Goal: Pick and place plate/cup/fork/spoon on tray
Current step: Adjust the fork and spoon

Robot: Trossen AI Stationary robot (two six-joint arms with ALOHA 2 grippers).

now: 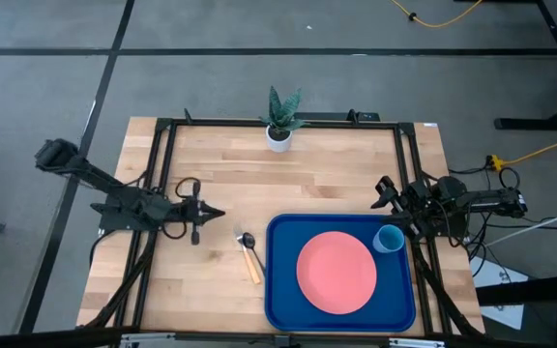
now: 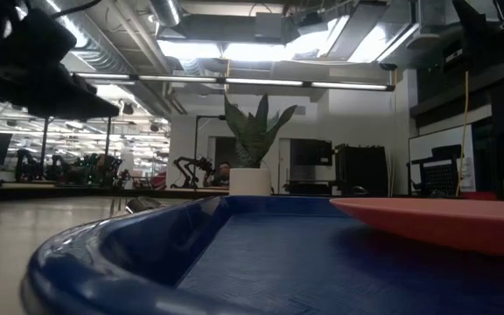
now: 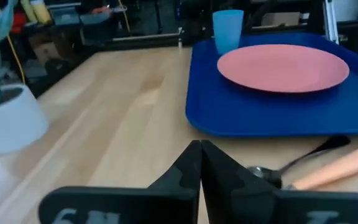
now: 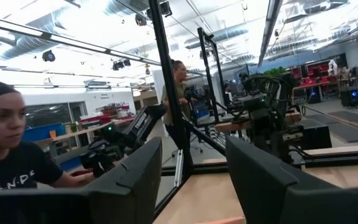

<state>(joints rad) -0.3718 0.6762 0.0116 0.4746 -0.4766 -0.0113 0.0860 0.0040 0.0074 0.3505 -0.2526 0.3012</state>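
Note:
The deep-blue tray (image 1: 280, 290) lies at the table's near right. The salmon-pink plate (image 1: 337, 272) lies flat on it, and the light-blue cup (image 1: 389, 238) stands upright in its far right corner. The dark spoon (image 1: 247, 239) and the tan-handled fork (image 1: 252, 266) lie together on the table just left of the tray; both also show in the left wrist view, the spoon (image 3: 303, 157) and the fork (image 3: 335, 174). My left gripper (image 1: 219, 210) is shut and empty, left of the spoon. My right gripper (image 1: 383, 191) is open and empty, just beyond the cup.
A white pot with a green plant (image 1: 279, 124) stands at the table's far edge, middle. Bare wood lies between the plant and the tray. A dark frame runs along the table's edges. People show in the room beyond the table in the right wrist view (image 4: 8, 149).

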